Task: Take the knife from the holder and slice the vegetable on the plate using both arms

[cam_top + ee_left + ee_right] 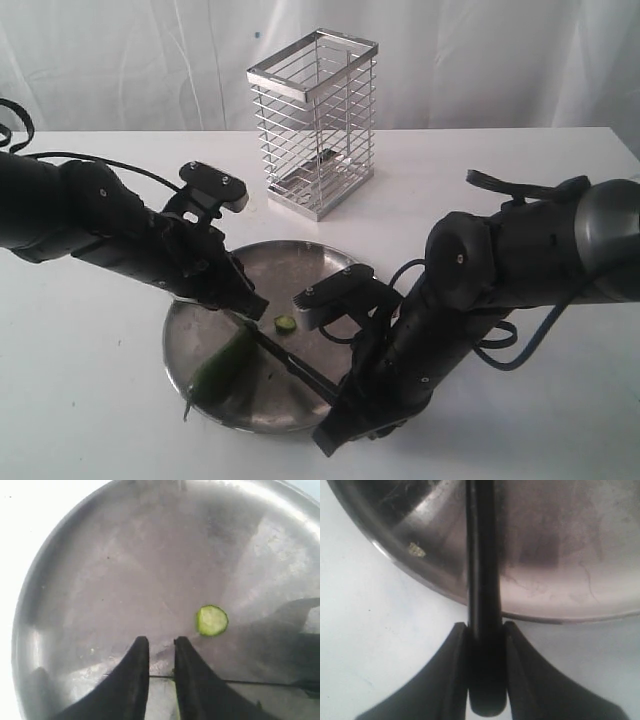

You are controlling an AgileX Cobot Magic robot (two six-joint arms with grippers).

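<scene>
The plate sits on the white bench. The right gripper hangs just outside the plate's near rim. Its fingers are clamped on the black handle of the knife, and the blade reaches inward across the plate toward its middle.

The vegetable lies on the plate's left part, with its thin stem end at the rim. Its other end meets the blade. One cut slice lies flat near the plate's middle, just beside the left gripper.

That gripper points down over the plate at the vegetable's inner end. Its fingers stand a narrow gap apart, with bare metal showing between the tips. They do not pinch the vegetable.

The holder stands upright beyond the plate's far rim, apart from it.
</scene>
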